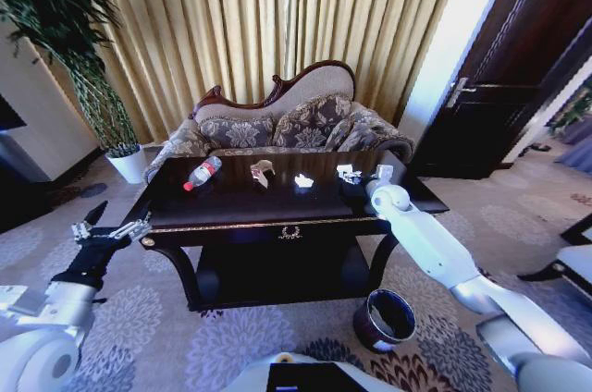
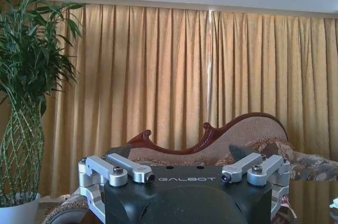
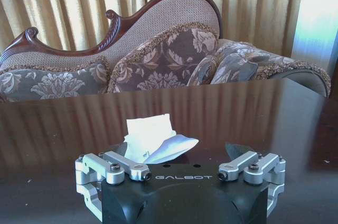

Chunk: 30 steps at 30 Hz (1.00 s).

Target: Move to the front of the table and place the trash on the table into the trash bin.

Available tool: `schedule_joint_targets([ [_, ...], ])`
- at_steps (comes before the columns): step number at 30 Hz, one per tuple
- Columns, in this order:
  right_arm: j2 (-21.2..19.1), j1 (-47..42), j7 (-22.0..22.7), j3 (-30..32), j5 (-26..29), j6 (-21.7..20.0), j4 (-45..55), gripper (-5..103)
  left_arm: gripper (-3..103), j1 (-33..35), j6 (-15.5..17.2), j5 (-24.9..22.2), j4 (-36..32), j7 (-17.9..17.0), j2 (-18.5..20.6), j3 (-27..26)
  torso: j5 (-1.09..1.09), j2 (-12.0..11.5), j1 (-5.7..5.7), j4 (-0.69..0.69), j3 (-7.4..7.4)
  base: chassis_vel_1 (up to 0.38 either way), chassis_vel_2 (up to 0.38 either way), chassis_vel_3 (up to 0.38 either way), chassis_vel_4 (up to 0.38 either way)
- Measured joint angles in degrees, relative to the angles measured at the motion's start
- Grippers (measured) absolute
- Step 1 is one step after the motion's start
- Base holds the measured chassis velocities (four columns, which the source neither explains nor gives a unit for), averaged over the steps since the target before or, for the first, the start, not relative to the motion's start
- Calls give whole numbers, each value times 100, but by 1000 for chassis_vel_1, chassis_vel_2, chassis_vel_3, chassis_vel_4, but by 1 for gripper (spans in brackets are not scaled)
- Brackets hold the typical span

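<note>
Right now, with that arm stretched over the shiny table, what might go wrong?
The white paper wad sits between the right gripper's open fingers; being light and crumpled, it could slide on the glossy table or slip out as they close. The trash bin stands on the floor near the right arm, so a swing back might knock it.

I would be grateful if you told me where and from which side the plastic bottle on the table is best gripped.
Grip the clear plastic bottle around the middle of its body, coming down from above with the fingers across its width. It lies on its side on the table, red cap toward the front-left edge, so its round body would likely roll from a sideways push.
</note>
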Motion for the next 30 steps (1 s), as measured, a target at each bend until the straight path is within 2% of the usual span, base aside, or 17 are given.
schedule_joint_targets([
  [2, 8, -23, -8, 10, -21, 5, -11, 103, 100, -11, -1, 0, 7, 2, 6, 16, 0, 0, 0, 0, 0, 0, 0, 0, 0],
  [4, 12, -35, -12, 14, -35, 7, -11, 99, 100, -14, -1, 0, 12, 2, 11, 17, 0, -1, 0, 0, 0, 0, 0, 0, 0],
  [6, 24, -45, -18, 23, -62, 13, -27, 90, 100, -21, -2, 0, 20, 3, 25, 18, 0, 0, 0, 0, 0, 0, 0, 0, 0],
  [7, 26, -45, -18, 23, -66, 15, -30, 90, 100, -23, -2, 0, 20, 3, 26, 18, 0, 0, 0, 0, 0, 0, 0, 0, 0],
  [8, 34, -47, -21, 24, -93, 20, -50, 79, 100, -25, -2, 0, 22, 4, 34, 18, 0, 0, 0, 0, 0, 0, 0, 0, 0],
  [10, 38, -47, -24, 24, -108, 26, -66, 79, 100, -25, -2, 0, 22, 5, 39, 18, 0, 0, 0, 0, 0, 0, 0, 0, 0],
  [12, 40, -37, -29, 20, -128, 32, -88, 68, 100, -27, -3, 0, 23, 5, 43, 18, 0, 0, 0, 0, 0, 0, 0, 0, 0],
  [13, 40, -37, -29, 20, -128, 32, -88, 68, 100, -27, -3, 0, 23, 5, 43, 18, 0, 0, 0, 0, 0, 0, 0, 0, 0],
  [16, 39, -9, -31, 4, -134, 35, -97, 51, 100, -31, -5, 0, 22, 7, 44, 18, 0, 0, 0, 0, 0, 0, 0, 0, 0],
  [17, 39, -9, -31, 4, -134, 35, -97, 51, 100, -31, -5, 0, 22, 7, 44, 18, 0, 0, 0, 0, 0, 0, 0, 0, 0],
  [19, 31, 6, -32, -15, -136, 41, -99, 40, 100, -31, -8, -2, 23, 8, 48, 18, 0, 0, 0, 1, 0, 0, 0, 0, 0],
  [22, 28, 15, -33, -24, -141, 45, -102, 35, 100, -30, -12, -4, 25, 9, 50, 16, 0, -1, 0, 0, 0, 0, 0, 0, 0],
  [24, 25, 16, -33, -29, -147, 48, -102, 24, 100, -28, -17, -5, 26, 14, 54, 14, 1, 0, 0, 1, 0, 0, 0, 0, 0],
  [25, 25, 16, -33, -29, -147, 48, -102, 24, 100, -28, -17, -5, 26, 14, 54, 14, 1, 0, 0, 1, 0, 0, 0, 0, 0],
  [28, 13, 2, -34, -30, -167, 59, -82, 8, 100, -30, -23, -10, 32, 21, 66, 12, 0, 0, 0, 1, 0, 0, 0, 0, 0],
  [29, 13, 2, -34, -30, -167, 59, -82, 8, 100, -30, -23, -10, 32, 21, 66, 12, 0, 0, 0, 1, 0, 0, 0, 0, 0],
  [30, 9, -9, -34, -29, -170, 65, -71, 3, 100, -32, -24, -12, 34, 23, 70, 12, 0, 0, 0, 0, 0, 0, 0, 0, 0],
])
